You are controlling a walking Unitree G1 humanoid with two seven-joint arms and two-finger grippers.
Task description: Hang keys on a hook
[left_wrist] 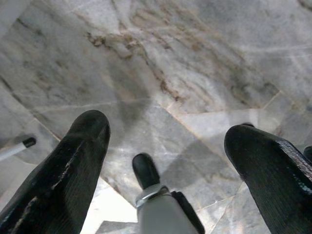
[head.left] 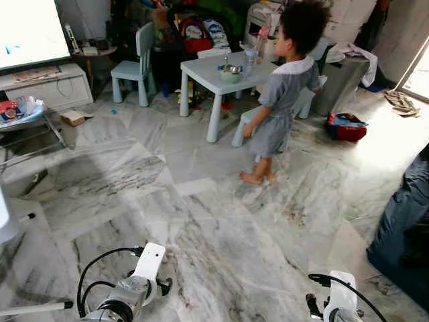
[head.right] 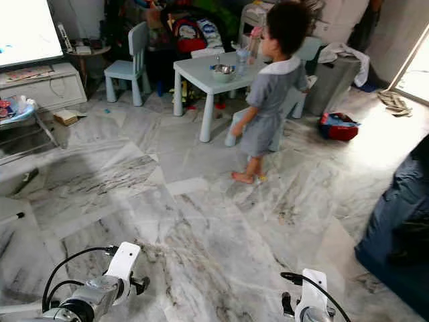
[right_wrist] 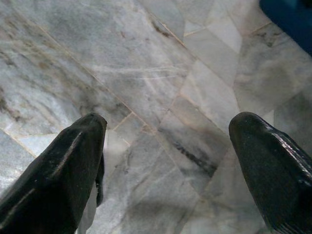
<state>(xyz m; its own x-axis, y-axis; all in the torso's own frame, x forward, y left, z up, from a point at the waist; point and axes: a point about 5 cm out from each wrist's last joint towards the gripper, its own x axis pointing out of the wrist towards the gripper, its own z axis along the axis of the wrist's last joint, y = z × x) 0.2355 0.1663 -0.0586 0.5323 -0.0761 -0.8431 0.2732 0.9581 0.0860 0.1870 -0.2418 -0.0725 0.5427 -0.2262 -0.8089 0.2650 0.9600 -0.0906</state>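
Keys and hook cannot be made out among what is seen, so their place cannot be told. As a judgement, keys would be light, stiff and jangly, best pinched at the ring. Left tool (left_wrist: 165,146) and right tool (right_wrist: 165,146) are held released, empty, over the grey veined marble floor (head.left: 201,221). Beyond the floor patch, a child in a grey dress (head.left: 285,94) is seen beside the small white plastic table (head.left: 201,70).
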